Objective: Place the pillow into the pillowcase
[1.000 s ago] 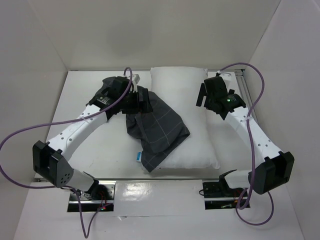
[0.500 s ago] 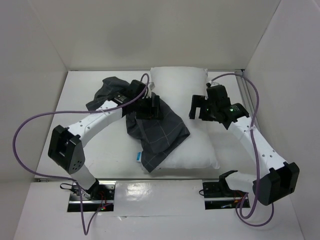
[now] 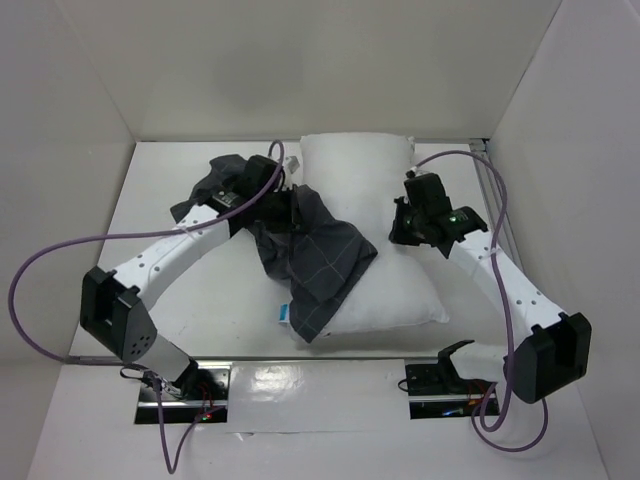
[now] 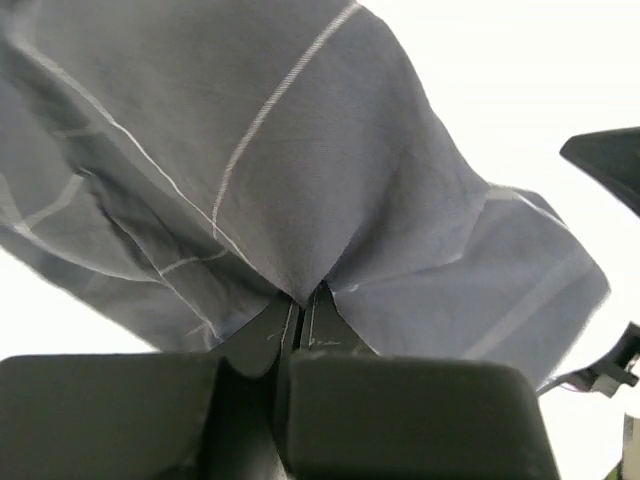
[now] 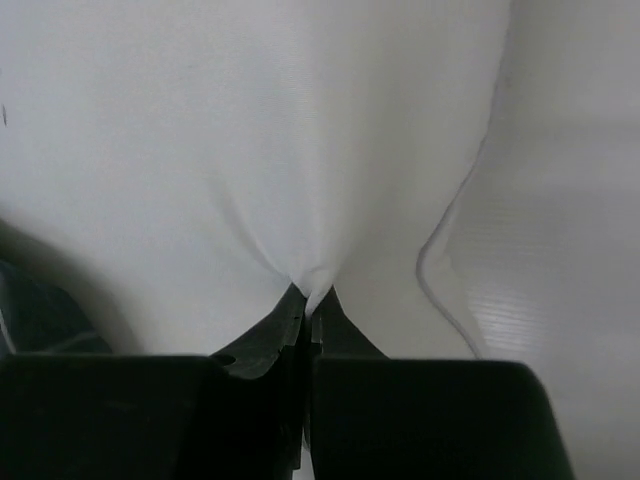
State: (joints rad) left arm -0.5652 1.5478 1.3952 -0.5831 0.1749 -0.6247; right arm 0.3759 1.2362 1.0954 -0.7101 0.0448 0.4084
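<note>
Top view, pillow: the pillow [image 3: 360,175] lies on the table [image 3: 190,300] between the arms. It looks soft and bulky and will likely sag wherever it is unsupported.
Top view, pillowcase: the pillowcase [image 3: 320,265] is crumpled across the pillow's left side, with its far part spilling onto the table. It is limp and light and has no shape of its own.
Top view, arms: the left gripper [image 3: 288,207] is at the pillowcase's far part, and the right gripper [image 3: 400,230] is at the pillow's right edge.
Left wrist, grip: the jaws are clenched on a pinch of checked cloth, and folds fan out from the tips. I cannot tell whether it holds one layer or both.
Right wrist, grip: the jaws are pinched tight on a small tuck of the white pillow cover.
Handling: a thin pinch may slip or drag only the cover. The pillow is best held at a corner, and the pillowcase by a single layer at its mouth.
</note>
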